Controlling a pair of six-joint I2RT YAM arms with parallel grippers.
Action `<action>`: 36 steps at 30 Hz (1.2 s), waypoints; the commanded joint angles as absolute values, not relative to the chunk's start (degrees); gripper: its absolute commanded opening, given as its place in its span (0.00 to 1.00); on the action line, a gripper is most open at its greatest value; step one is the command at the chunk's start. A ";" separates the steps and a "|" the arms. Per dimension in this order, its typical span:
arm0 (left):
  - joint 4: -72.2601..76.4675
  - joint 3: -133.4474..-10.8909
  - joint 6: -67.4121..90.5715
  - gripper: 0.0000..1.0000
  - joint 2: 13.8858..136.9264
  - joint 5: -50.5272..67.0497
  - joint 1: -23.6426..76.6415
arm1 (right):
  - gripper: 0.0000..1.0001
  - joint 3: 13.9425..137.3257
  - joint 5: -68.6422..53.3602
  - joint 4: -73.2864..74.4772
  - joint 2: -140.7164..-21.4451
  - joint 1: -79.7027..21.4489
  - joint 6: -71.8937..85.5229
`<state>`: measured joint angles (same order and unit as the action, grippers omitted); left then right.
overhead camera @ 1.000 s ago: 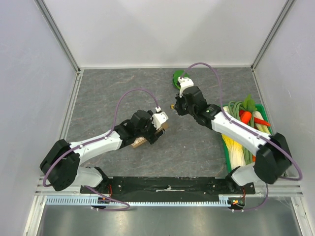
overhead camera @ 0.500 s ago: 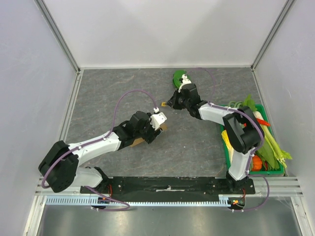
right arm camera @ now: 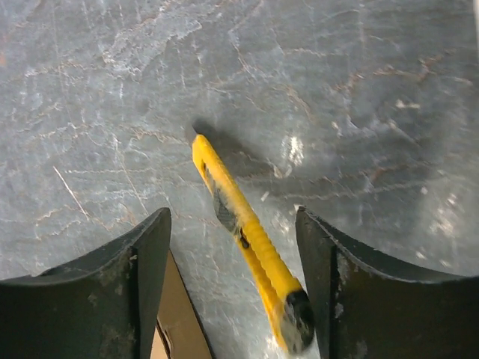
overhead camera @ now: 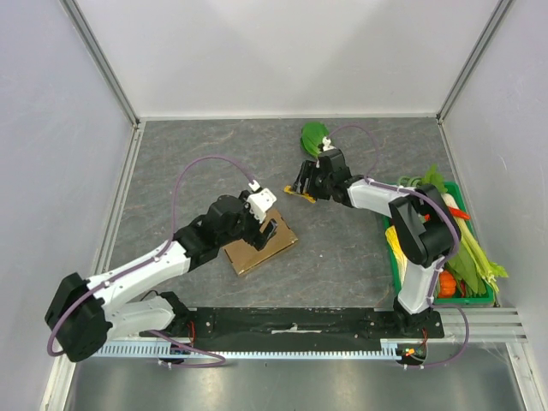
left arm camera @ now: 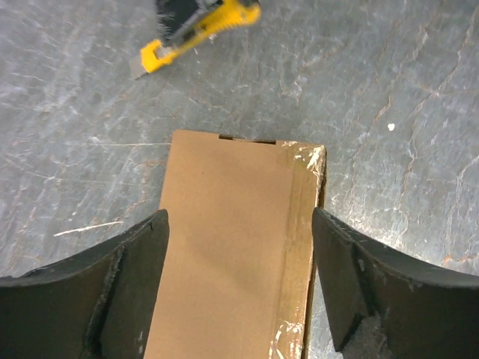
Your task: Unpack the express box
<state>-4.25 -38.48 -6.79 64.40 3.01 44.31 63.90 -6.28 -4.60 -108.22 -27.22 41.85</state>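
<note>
The express box (overhead camera: 261, 247) is a flat brown cardboard box, taped along one edge, lying on the grey table. My left gripper (overhead camera: 266, 228) hovers just above its near end, open, with the box (left arm camera: 232, 247) showing between the two fingers (left arm camera: 127, 284). A yellow utility knife (right arm camera: 243, 239) lies loose in the gap of my right gripper (right arm camera: 232, 217), which is open and touches it on neither side. The knife looks blurred at its black end. From above, the right gripper (overhead camera: 306, 182) sits over the knife (overhead camera: 306, 196), just beyond the box's far corner (right arm camera: 176, 321).
A green leafy vegetable (overhead camera: 314, 134) lies behind the right gripper near the back wall. A green crate (overhead camera: 396, 276) full of vegetables stands along the right edge. The knife (left arm camera: 198, 30) shows beyond the box in the left wrist view.
My right gripper has opened and let go of the yellow knife. The left arm has drawn back toward the near left, uncovering the box, which now lies flat.
</note>
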 commanded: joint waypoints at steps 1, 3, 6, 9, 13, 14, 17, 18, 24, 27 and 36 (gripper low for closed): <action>-2.64 -37.79 -1.32 0.87 58.81 -2.54 44.03 | 0.77 64.51 -0.71 5.25 -100.56 -27.16 39.91; -1.32 -37.36 -0.53 0.94 56.08 -7.17 44.12 | 0.82 64.25 -0.35 7.20 -98.54 -27.33 39.03; -0.26 -37.09 5.24 0.99 54.41 -16.47 43.95 | 0.86 64.33 3.24 11.85 -94.15 -27.86 36.66; -2.97 -39.71 9.49 0.96 55.54 -19.61 43.07 | 0.87 64.60 5.62 13.62 -91.07 -28.30 34.37; -10.36 -43.94 7.29 0.77 58.27 -2.49 42.19 | 0.93 66.88 0.55 12.31 -91.31 -28.83 31.12; -11.94 -44.12 8.17 0.71 58.71 3.89 42.19 | 0.93 68.89 -0.86 12.13 -92.19 -28.92 30.85; -12.92 -42.46 12.19 0.49 60.03 12.80 42.27 | 0.86 71.71 -7.37 9.24 -96.14 -30.14 29.37; -12.66 -41.49 13.61 0.40 59.94 14.48 42.36 | 0.82 71.98 -9.30 5.40 -97.98 -31.36 28.92; -8.63 -32.36 24.68 0.20 58.54 17.84 45.69 | 0.64 84.18 -14.85 1.84 -112.57 -34.80 28.91; -9.67 -29.54 30.66 0.13 60.20 14.24 48.77 | 0.52 88.76 -18.35 1.94 -118.73 -34.98 31.11; -9.85 -24.88 37.97 0.09 62.40 2.12 51.42 | 0.44 89.92 -18.55 5.36 -125.24 -36.91 30.49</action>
